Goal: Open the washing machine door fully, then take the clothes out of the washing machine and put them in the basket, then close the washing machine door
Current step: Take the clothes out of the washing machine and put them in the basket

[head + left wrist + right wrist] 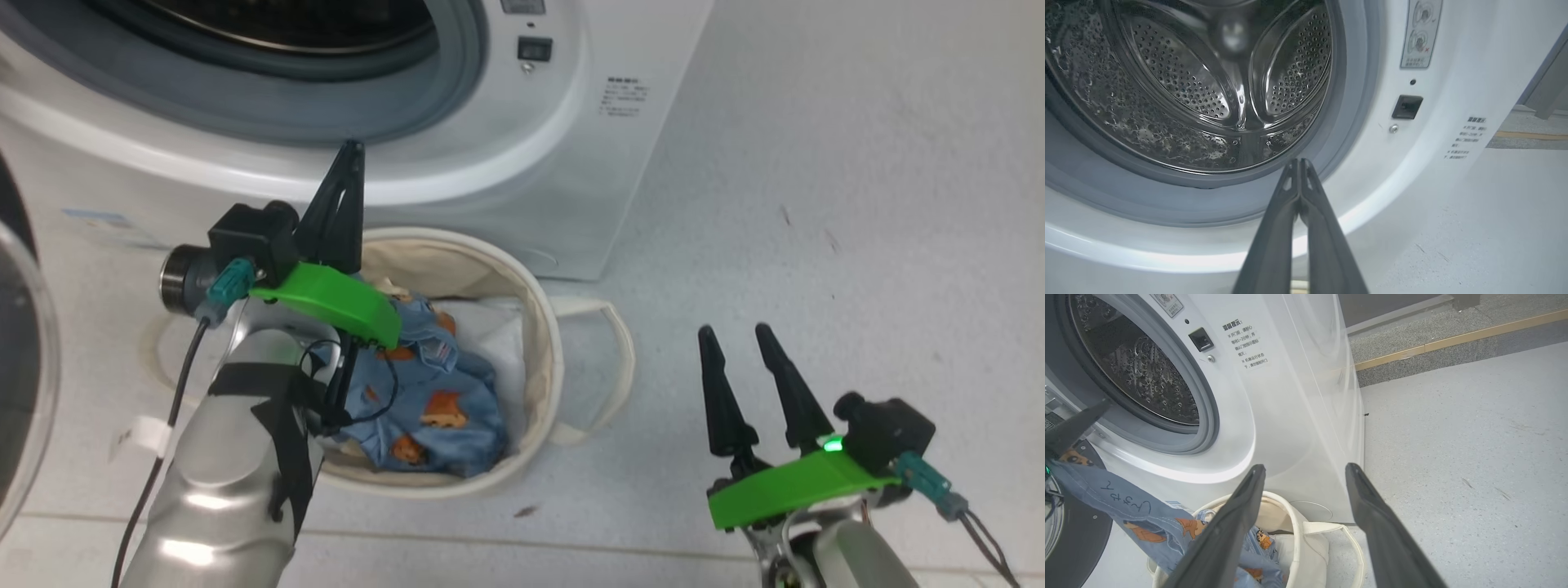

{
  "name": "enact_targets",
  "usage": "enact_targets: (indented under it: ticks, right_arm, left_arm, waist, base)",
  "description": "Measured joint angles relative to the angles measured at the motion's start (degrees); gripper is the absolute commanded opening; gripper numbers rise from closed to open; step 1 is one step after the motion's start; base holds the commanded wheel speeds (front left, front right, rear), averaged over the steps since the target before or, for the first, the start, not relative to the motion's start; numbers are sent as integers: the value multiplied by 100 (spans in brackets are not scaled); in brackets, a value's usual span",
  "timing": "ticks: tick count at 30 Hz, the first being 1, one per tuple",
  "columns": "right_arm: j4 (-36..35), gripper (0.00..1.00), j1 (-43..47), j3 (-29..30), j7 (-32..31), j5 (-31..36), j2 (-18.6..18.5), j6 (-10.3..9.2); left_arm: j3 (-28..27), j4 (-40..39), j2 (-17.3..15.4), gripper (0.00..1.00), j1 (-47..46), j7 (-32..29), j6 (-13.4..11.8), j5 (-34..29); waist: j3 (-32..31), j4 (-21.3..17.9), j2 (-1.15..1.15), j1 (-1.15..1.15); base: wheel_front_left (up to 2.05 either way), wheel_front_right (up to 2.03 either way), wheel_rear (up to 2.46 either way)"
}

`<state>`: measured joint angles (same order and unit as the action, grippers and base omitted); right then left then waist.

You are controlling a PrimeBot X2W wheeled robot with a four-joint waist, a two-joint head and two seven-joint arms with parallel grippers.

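Head view: the clothes [433, 384] hang into the basket [545, 343], so unloading looks nearly done. Above the basket the left hand [351, 155] is pinched together on the clothes, while the right hand [735, 335], off to the basket's right, is spread wide.

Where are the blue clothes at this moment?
In the head view, the clothes hang from the left hand into the basket, left of centre, before the washing machine and under the left arm.

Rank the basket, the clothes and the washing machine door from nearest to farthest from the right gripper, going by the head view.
1. basket, just left of the right gripper.
2. clothes, inside the basket, farther left.
3. washing machine door, at the view's far left edge.
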<state>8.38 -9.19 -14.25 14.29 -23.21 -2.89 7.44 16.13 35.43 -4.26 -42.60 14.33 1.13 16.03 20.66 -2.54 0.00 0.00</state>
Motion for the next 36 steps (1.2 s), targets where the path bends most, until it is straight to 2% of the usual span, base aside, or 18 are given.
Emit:
enact_targets:
  ticks: [12, 23, 25, 26, 27, 29, 36]
  right_arm:
    - [-98, 100, -337, -124, 0, -9, -1, -1]
    - [-156, 100, -411, -164, 0, -68, -1, 0]
    - [-157, 100, -431, -175, 0, -68, -1, 0]
    - [-158, 100, -446, -176, 0, -68, -1, -1]
    - [-163, 100, -456, -175, 0, -70, -1, 0]
    - [-169, 100, -458, -172, 0, -96, -1, 0]
    - [-165, 100, -458, -164, 0, -110, -1, -1]
  left_arm:
    - [101, 1876, -86, 0, -342, 33, 234, -356]
    - [174, 2794, -121, 0, -610, 33, 234, -493]
    - [162, 2895, -120, 0, -632, 33, 168, -493]
    - [160, 2969, -121, 47, -643, 33, 123, -493]
    - [159, 3004, -125, 100, -647, 32, 76, -494]
    - [154, 3011, -125, 100, -660, 32, -14, -494]
    - [153, 2819, -127, 100, -676, 33, -71, -587]
  waist:
    - [657, -367, 0, 0]
    - [890, -642, 0, 0]
    - [892, -675, 0, 0]
    - [888, -688, 0, 0]
    - [881, -697, 0, 0]
    - [859, -698, 0, 0]
    - [742, -583, 0, 0]
  base:
    - [0, 0, 0]
    - [0, 0, 0]
    - [0, 0, 0]
    - [0, 0, 0]
    - [0, 0, 0]
    - [0, 0, 0]
    - [0, 0, 0]
